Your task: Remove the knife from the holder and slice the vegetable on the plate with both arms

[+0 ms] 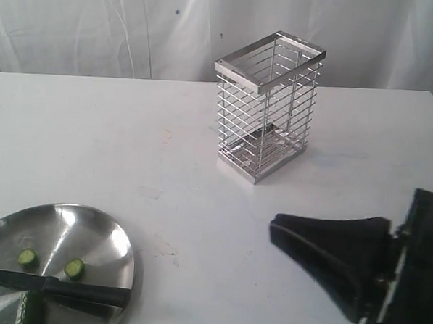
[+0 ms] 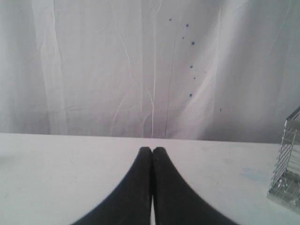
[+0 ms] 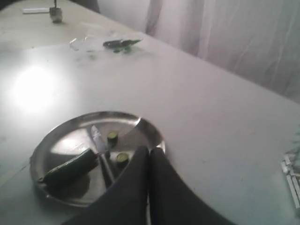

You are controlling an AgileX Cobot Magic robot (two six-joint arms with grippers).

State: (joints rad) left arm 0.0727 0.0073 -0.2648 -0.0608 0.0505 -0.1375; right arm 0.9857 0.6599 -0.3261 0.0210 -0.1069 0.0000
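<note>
The holder [image 1: 266,106] is standing upright toward the back of the white counter [image 1: 130,143], well apart from the rest. At the lower left, the knife [image 1: 57,288] is lying across the plate [image 1: 89,228], its black handle reaching the right rim. Two slices [image 1: 74,268] are sitting just behind the blade (the cucumber [image 1: 31,312] is showing only as a green stub at the edge). The right hand [image 1: 274,234] is pointing left, fingers pressed together.
</note>
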